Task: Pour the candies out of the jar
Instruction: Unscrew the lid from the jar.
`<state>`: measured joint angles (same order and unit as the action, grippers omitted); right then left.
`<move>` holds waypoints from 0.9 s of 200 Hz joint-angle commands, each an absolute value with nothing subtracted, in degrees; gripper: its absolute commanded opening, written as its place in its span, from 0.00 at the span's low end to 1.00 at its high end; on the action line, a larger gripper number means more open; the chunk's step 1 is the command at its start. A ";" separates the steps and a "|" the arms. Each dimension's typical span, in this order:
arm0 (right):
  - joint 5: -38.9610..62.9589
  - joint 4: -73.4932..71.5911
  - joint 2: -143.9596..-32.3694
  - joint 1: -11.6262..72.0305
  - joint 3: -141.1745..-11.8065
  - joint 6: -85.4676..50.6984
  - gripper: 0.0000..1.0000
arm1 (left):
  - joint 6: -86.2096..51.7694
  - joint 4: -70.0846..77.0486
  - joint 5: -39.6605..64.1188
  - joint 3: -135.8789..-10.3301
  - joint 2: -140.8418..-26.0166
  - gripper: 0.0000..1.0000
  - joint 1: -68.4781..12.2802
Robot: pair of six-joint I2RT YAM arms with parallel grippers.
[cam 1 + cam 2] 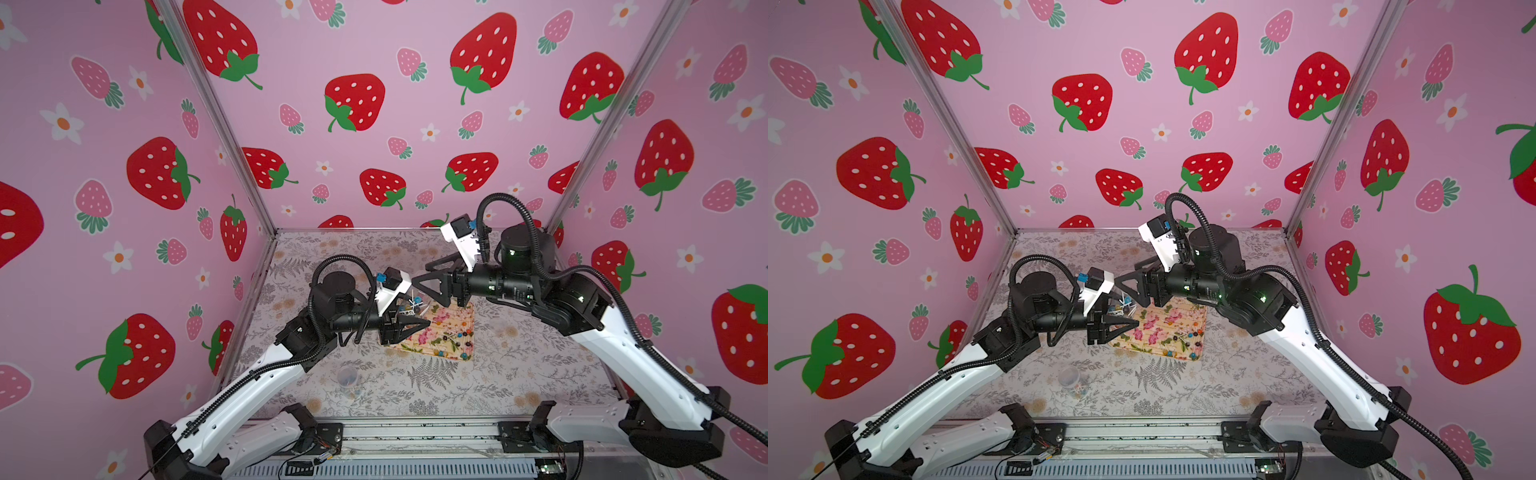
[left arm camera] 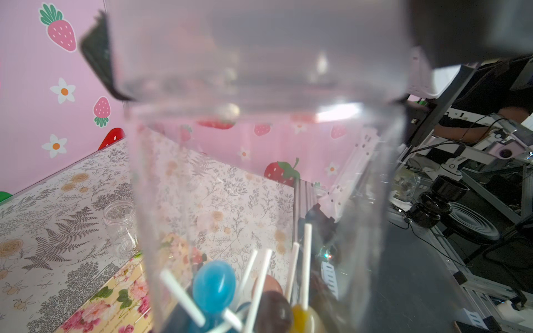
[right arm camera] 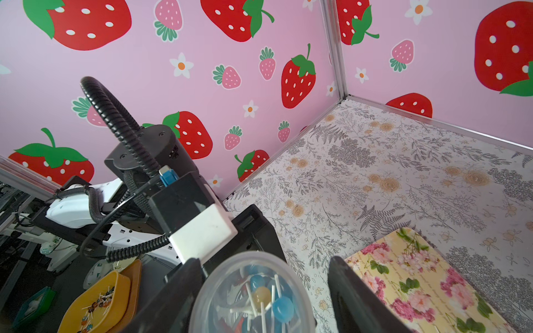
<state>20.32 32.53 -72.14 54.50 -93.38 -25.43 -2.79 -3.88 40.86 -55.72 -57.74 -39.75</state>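
The pour from this jar [image 3: 253,291] has not begun. The left hand [image 1: 415,312] is clamped tight on the clear jar and holds it in the air upright, at the tray's [image 1: 457,312] far-left corner. The candies [image 2: 213,285] lie heaped at one end inside it. The right hand [image 1: 419,273] stands part-open around the jar's round end, with a gap showing at one finger [image 3: 354,291], and grips nothing yet. That end looks capped by a cloudy lid, so opening it seems the step in hand, with tipping to follow. Some loose candies [image 1: 455,337] already lie scattered over the flowered tray, and an empty second jar [image 1: 347,377] stands well apart on the table [image 1: 519,374], so part of the work looks done. The table wears a grey fern and pale flower print. Pink walls [image 1: 374,50] with big red strawberries and white blossoms close it in on three sides, and bare metal rails run along the front edge.
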 commanded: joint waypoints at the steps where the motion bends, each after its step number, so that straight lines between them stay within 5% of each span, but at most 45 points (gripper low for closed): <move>1: 20.79 33.83 -72.66 54.76 -94.79 -24.24 0.67 | -1.72 -1.66 41.48 -55.60 -56.60 0.45 -39.79; 73: 24.26 34.27 -73.05 53.41 -96.74 -17.75 0.48 | -1.93 -1.93 42.99 -56.51 -56.64 0.45 -39.81; 143: 50.36 29.93 -73.29 47.20 -98.35 -0.02 0.51 | -2.20 -3.28 49.24 -58.94 -57.52 0.45 -39.74; 180: 56.13 28.59 -74.33 44.27 -99.66 6.07 0.51 | -1.42 -3.60 50.33 -59.48 -58.48 0.45 -39.67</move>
<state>49.10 33.06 -74.50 46.39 -96.40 -3.36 -2.26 -3.07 46.68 -57.30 -58.06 -39.77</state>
